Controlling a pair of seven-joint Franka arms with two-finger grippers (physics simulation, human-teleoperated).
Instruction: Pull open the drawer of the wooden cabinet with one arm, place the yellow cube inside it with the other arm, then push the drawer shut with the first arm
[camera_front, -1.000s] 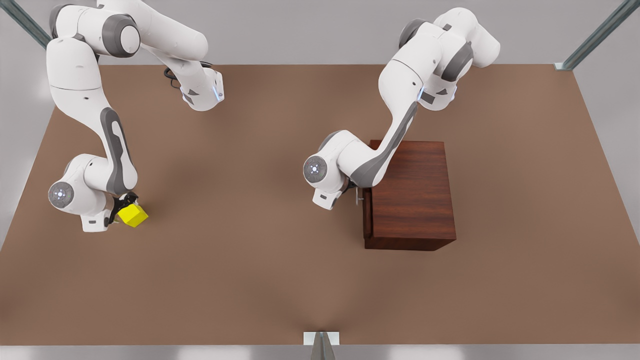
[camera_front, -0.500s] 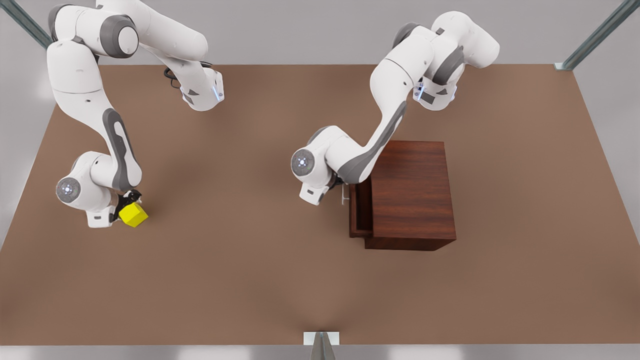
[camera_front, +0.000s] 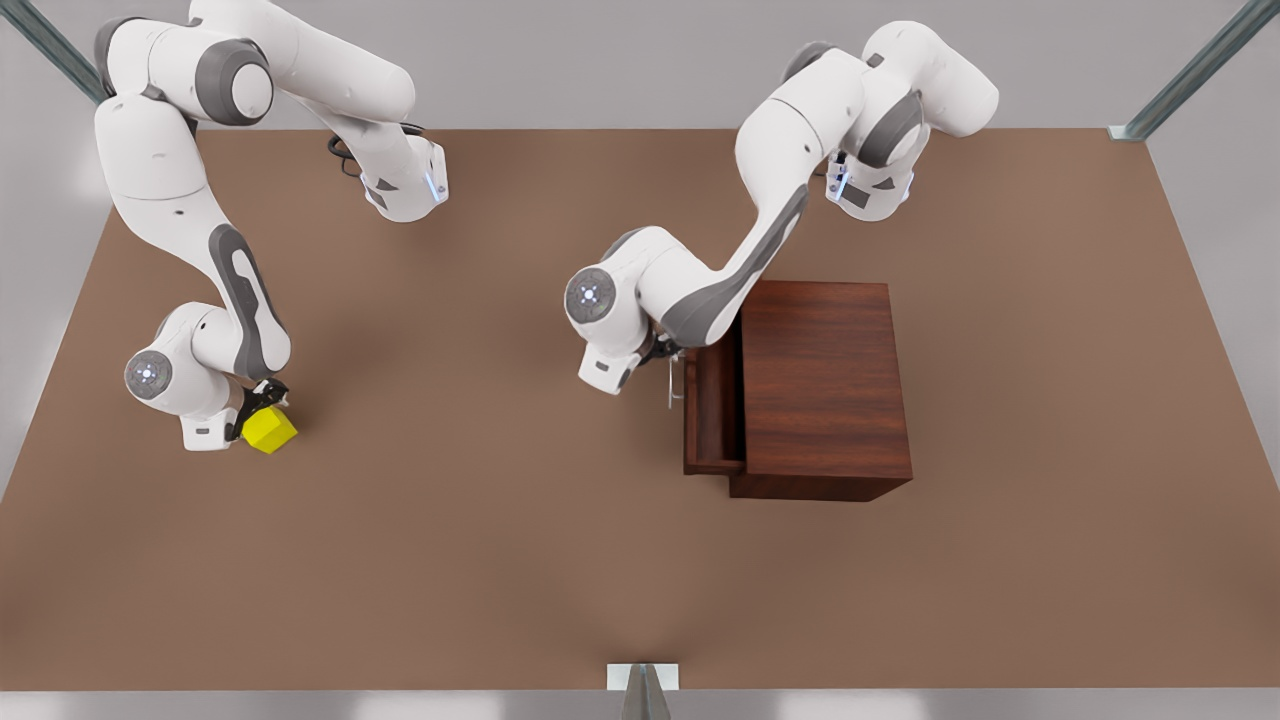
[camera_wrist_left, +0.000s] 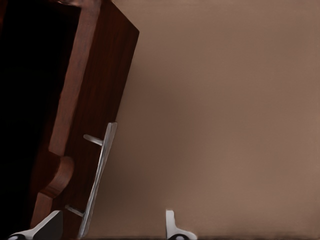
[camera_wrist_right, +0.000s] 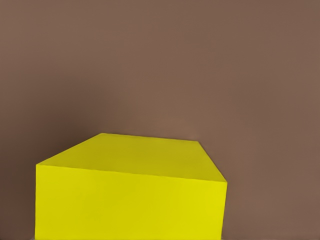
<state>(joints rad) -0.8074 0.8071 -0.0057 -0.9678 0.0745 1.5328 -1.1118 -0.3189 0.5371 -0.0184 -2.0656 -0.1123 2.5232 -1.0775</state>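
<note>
Silver handle (camera_wrist_left: 97, 175) sits between the left pincer's (camera_wrist_left: 112, 227) spread fingers (right pincer's (camera_front: 258, 402) state unclear).

cube (camera_front: 270, 430): yellow | cabinet (camera_front: 825, 385): reddish-brown, grained | handle (camera_front: 670, 383): silver | table (camera_front: 500, 520): brown

The dark reddish-brown wooden cabinet (camera_front: 825, 385) stands right of centre in the front view with its drawer (camera_front: 712, 412) pulled partly out toward the left, thin silver bar handle (camera_front: 670, 381) leading, while the small bright yellow cube (camera_front: 269, 429) lies far off at the left.
</note>
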